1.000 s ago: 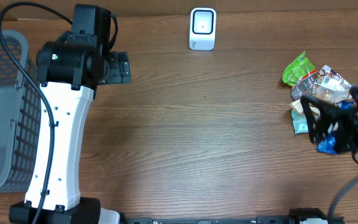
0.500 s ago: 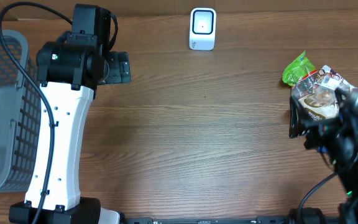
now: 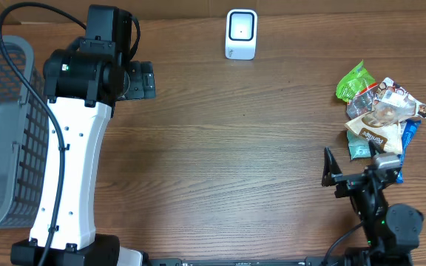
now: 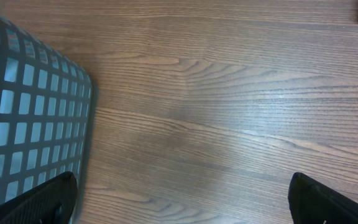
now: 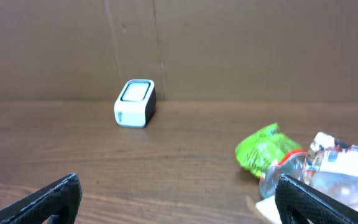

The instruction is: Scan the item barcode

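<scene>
The right gripper and left gripper both gape empty, while the heap of crinkly plastic snack packets lies at the right edge of the overhead frame. Overlapping packets could come up doubled or slip, hiding the barcode from the small white box scanner at top centre; the grey mesh basket, far left, obstructs nothing.

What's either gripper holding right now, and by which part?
Nothing. The left gripper and right gripper both stand open and empty; the snack packets lie untouched.

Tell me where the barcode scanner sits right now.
Overhead, the scanner stands at the far edge of the table, roughly centred, with the snack packet pile well off to its right.
</scene>
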